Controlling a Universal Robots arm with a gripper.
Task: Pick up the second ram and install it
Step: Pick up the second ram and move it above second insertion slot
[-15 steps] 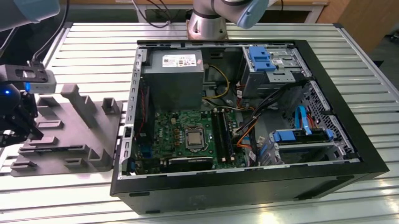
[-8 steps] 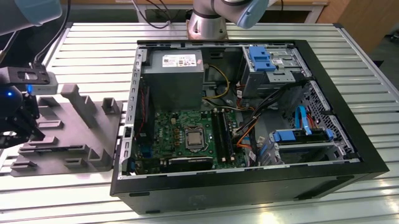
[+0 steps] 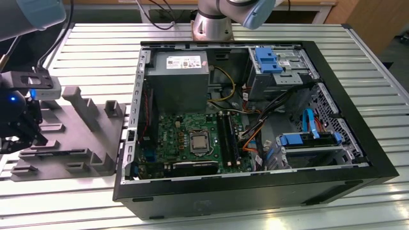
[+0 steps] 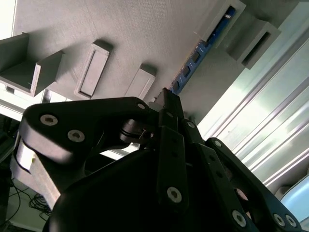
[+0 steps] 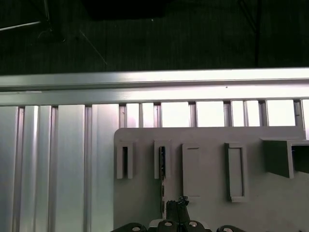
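The second ram (image 4: 202,48) is a slim blue-green stick standing on edge in a slot of the grey holder (image 4: 120,34). In the first wrist view the ram (image 5: 162,162) is a thin dark strip in the holder (image 5: 207,203). My black gripper (image 4: 167,96) hovers just over the holder at the ram's near end, fingers pressed together with nothing seen between them. In the exterior view, the gripper (image 3: 14,136) hangs over the holder (image 3: 70,139) at that view's left. The open computer case (image 3: 357,177) holds the green motherboard (image 3: 185,127) with its long black memory slots (image 3: 228,136).
The holder has several upright blocks (image 3: 86,108) and empty slots (image 5: 234,171) around the gripper. A grey power supply (image 3: 177,76), blue drive brackets (image 3: 267,60) and loose cables (image 3: 255,132) crowd the case. The slatted metal table (image 3: 96,52) ends close beside the holder.
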